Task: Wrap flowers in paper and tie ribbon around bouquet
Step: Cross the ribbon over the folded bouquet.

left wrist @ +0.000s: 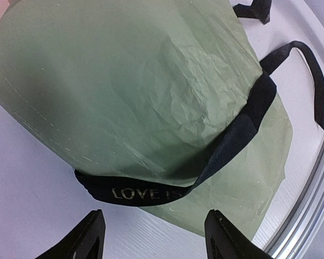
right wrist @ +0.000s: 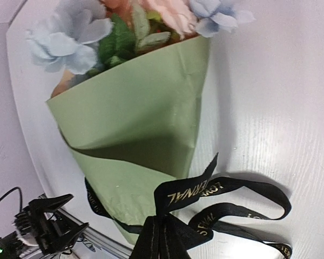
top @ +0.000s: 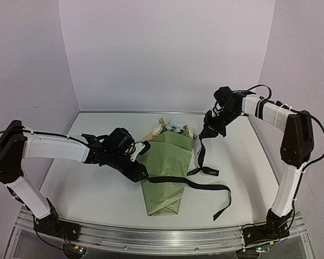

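The bouquet lies mid-table, its olive-green paper [top: 166,162] rolled into a cone with the narrow end toward me. Pale flowers [top: 173,125] show at the far, wide end. The black ribbon [top: 173,180] crosses the cone's lower half and trails off to the right. My left gripper [top: 142,171] sits at the cone's left edge. In the left wrist view its fingers [left wrist: 89,237] stand open just short of the lettered ribbon [left wrist: 146,193] looped round the paper [left wrist: 124,81], holding nothing. My right gripper [top: 208,133] hangs above the table right of the flowers, shut on a ribbon [right wrist: 197,190] end.
Loose ribbon loops lie on the white table [top: 86,189] right of the cone, one tail [top: 221,208] reaching toward the front metal rail [top: 151,237]. White walls enclose the back and both sides. The left gripper [right wrist: 46,226] shows low left in the right wrist view.
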Controlling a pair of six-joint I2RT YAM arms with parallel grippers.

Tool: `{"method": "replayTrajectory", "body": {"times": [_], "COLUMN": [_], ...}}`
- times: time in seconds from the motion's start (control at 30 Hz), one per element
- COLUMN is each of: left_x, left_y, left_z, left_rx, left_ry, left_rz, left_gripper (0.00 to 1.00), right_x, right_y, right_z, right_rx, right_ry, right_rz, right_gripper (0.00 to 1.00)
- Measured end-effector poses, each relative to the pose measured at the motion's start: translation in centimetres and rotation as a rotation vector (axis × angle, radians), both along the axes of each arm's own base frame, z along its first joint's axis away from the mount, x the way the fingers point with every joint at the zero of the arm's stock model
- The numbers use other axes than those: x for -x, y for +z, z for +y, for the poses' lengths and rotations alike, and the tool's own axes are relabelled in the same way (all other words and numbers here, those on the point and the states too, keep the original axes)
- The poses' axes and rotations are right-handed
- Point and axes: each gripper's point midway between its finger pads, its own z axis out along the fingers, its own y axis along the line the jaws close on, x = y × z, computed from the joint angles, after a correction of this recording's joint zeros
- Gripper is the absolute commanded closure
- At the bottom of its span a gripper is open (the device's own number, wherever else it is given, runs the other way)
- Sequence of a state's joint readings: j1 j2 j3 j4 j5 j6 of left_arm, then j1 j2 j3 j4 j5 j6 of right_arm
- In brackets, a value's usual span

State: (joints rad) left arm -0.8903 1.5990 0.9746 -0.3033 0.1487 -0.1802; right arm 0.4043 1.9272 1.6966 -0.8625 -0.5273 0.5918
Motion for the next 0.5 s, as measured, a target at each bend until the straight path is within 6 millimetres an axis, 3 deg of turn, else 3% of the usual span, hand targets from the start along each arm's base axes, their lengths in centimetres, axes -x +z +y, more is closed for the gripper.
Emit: {"method": "replayTrajectory", "body": {"times": [0.17,0.5], "left_x": [0.6,1.0], "left_y": [-0.1,-1.3], "left_z": [-0.2,-1.7], "left_rx": [-0.024,-0.085], "left_ry": [-0.062,-0.147], "left_rz": [0.014,0.030], "left_gripper": [0.32,0.37], "right_x": [0.2,2.9], "right_y": [3.5,9.2], "right_z": [1.6,5.4], "right_rx": [-0.088,-0.225], "right_ry": [0.042,0.178], "right_rz": [-0.041,-0.108], "right_gripper": [1.00,1.00]}}
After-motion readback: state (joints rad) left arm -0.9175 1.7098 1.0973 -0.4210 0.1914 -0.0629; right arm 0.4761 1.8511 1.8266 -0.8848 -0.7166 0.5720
